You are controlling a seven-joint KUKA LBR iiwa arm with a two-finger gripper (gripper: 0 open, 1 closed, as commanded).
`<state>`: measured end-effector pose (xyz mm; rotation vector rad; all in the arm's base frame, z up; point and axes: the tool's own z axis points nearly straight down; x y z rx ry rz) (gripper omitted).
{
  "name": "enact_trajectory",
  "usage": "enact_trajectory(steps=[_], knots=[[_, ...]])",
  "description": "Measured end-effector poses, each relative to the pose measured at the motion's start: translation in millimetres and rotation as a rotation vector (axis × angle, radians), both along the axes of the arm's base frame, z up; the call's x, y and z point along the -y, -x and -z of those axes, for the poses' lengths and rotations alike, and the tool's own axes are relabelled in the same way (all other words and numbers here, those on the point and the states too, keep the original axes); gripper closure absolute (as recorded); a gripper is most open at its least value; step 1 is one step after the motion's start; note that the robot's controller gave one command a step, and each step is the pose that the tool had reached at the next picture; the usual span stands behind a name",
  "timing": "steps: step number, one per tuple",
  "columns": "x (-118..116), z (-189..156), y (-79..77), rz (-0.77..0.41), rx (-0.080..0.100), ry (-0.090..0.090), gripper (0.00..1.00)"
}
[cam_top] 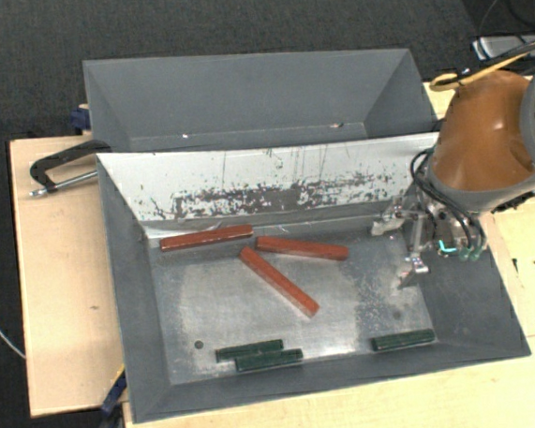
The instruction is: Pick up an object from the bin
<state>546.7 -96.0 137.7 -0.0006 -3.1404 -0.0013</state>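
A matt grey metal bin point(246, 93), its back wall scuffed and scratched, holds matt red-brown sticks point(279, 282) and dull dark-green sticks point(258, 354); the arm's orange cover point(481, 136) looks smooth, faintly glossy.

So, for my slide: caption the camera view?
Robot gripper over the grey metal bin's right side, near a red-brown rectangular bar and a dark green bar.

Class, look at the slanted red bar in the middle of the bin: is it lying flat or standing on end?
Lying flat: the red bar shows its whole length stretched along the bin floor.
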Motion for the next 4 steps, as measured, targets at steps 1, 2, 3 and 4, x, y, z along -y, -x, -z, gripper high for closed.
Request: enact_trajectory(steps=[1,2,3,4], knots=[[-28.9,39.1,-24.1,-0.020,0.008,0.002,0.00],[-47.5,63.4,-32.3,0.034,0.002,-0.001,0.00],[-24.3,60.4,-58.9,0.164,0.007,-0.003,1.00],[-23.1,62.4,-59.5,0.166,0.016,0.000,0.00]])
